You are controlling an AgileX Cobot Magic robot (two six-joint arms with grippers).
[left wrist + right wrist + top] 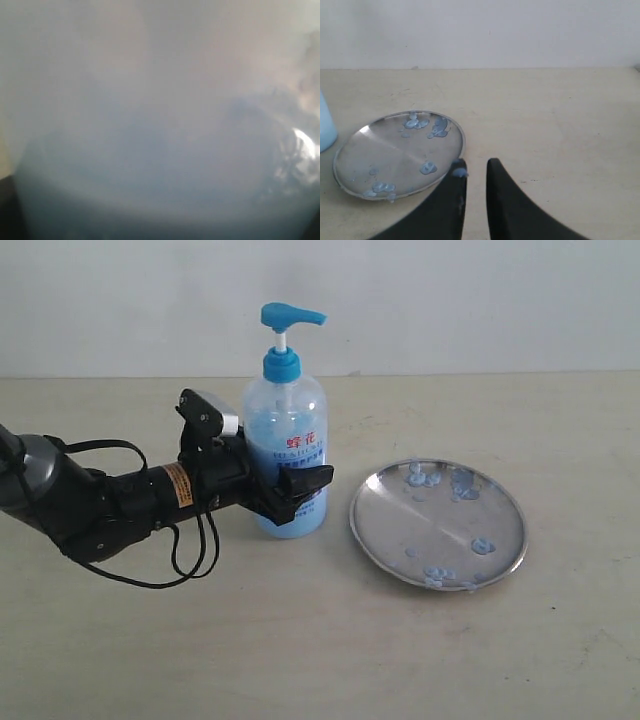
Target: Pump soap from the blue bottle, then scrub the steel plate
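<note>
The blue bottle (287,440) stands upright on the beige table (500,640), left of centre in the exterior view, with its pump head (292,315) up and the spout pointing toward the steel plate (400,515). The soap (265,440) fills the clear body to just below the shoulder. The left gripper (300,490) comes in from the left, low and roughly level, and is clamped on the bottle's lower half. One dark finger (305,483) lies across the front of the label; the other is hidden behind the bottle. The left wrist view is blurred and filled by the bottle's pale wall (150,150), so it shows no detail of the grip. The plate lies flat on the table just right of the bottle, near it but not touching. Small light-blue blobs (463,485) dot the far side of the plate, with more near the right side and at the near rim. In the right wrist view, the right gripper (476,165) has its two dark fingers drawn close, with a narrow slit between them and nothing held. A blue smear (460,173) sits on one fingertip. That tip overlaps the plate's rim (462,145) in the picture; contact cannot be judged. An edge of the bottle (325,125) shows to the left of the plate.
</note>
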